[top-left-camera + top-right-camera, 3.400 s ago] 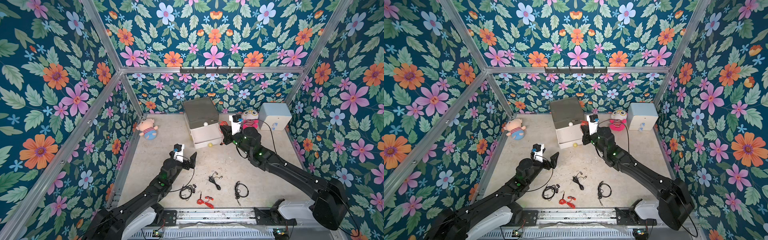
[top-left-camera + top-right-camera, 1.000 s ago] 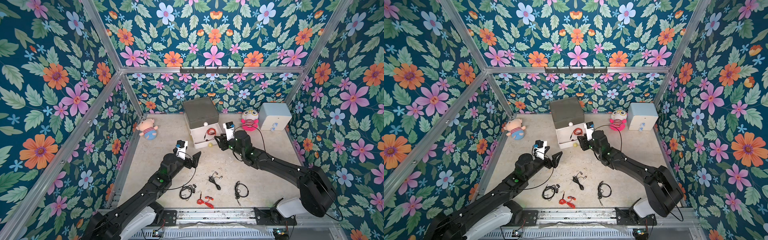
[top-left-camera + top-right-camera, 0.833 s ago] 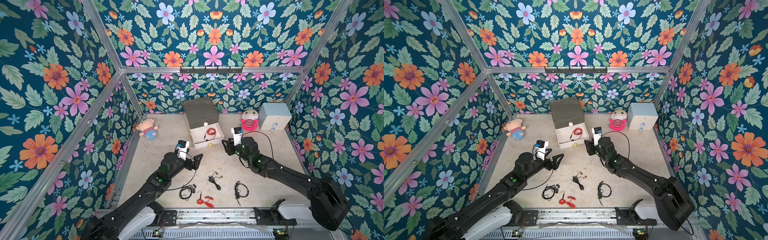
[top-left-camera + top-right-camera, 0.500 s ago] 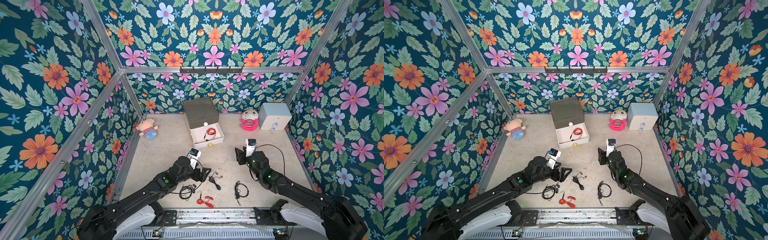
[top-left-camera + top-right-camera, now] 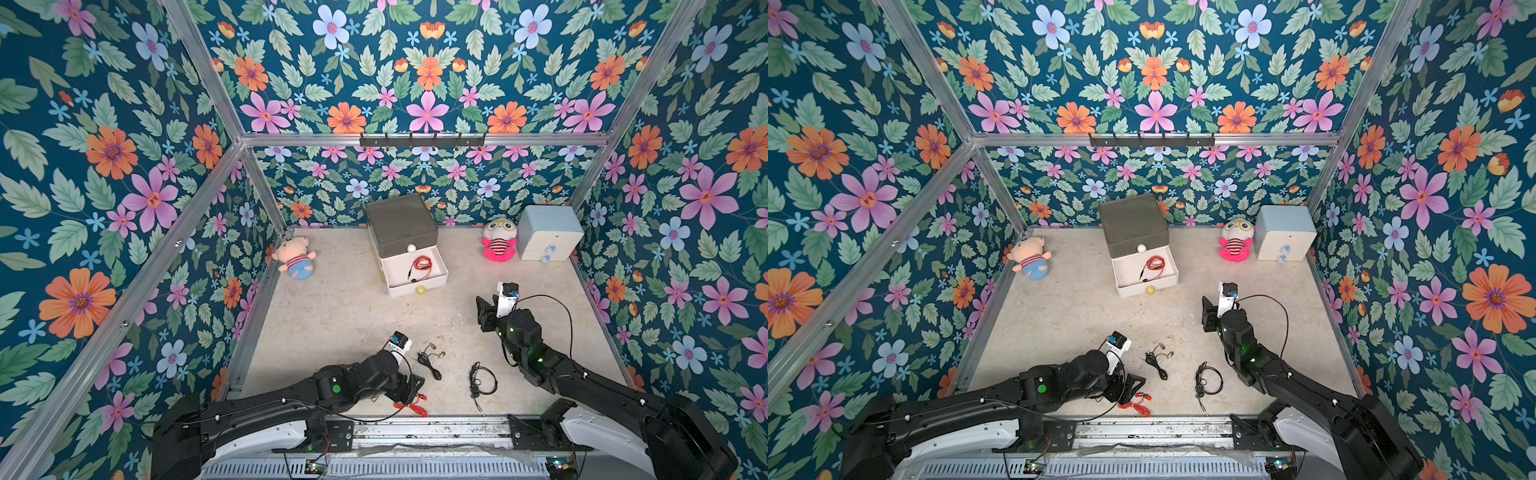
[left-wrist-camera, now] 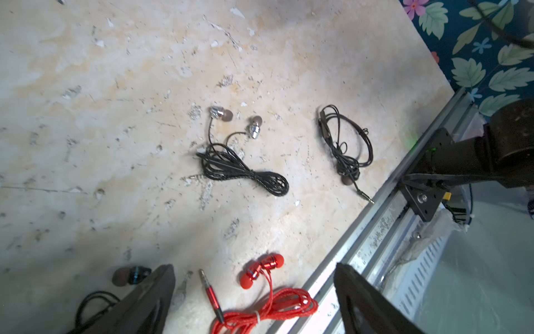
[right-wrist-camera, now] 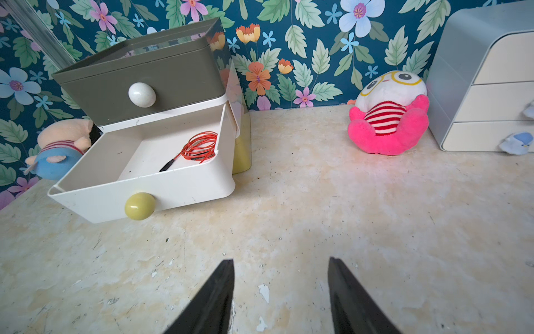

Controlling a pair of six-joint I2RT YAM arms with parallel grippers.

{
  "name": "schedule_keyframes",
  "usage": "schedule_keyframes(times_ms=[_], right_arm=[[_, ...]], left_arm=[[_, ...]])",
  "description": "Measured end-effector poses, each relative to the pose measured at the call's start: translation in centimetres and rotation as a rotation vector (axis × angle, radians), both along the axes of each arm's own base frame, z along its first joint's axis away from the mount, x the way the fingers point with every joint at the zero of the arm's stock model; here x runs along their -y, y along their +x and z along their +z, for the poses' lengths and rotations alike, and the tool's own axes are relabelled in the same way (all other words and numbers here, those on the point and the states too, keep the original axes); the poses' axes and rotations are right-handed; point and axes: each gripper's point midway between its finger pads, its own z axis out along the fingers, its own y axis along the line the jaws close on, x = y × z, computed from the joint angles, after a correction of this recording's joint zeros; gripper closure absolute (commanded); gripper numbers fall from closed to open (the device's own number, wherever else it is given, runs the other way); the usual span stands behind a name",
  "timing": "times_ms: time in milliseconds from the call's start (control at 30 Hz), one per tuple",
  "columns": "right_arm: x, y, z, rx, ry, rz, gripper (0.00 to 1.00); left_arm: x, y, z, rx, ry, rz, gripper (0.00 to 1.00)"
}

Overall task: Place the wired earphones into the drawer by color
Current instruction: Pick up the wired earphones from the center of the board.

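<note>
A red set of wired earphones lies by the front rail, and my left gripper hangs open just above it, one finger on each side. Half hidden under that gripper is a black bundle. Further out lie a black set with silver buds and a black looped set. Another red set rests inside the open white drawer. Over bare floor at mid-right, my right gripper is open and holds nothing. It faces the drawer.
A grey closed drawer sits on top of the open one. A pig plush lies at the back left, with a pink plush and a pale blue cabinet at the back right. A metal rail runs along the front edge.
My right gripper has left the red set in the drawer and drawn back to the right front. My left gripper has swung down over the red set by the rail.
</note>
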Motion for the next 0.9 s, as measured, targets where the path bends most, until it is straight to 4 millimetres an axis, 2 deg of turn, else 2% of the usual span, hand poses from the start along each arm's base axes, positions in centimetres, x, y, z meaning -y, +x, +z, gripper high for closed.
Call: schedule_keyframes(times_ms=[367,900], right_arm=[[0.4,-0.3,0.8,0.026,0.018,-0.006,0.42],[0.4,-0.4,0.9,0.028,0.02,-0.005,0.42]], left_arm=[[1.4,-3.9,-2.7,0.025,0.151,-0.11,0.12],[0.6,-5.6,-4.9,-0.012,0.212,-0.152,0.18]])
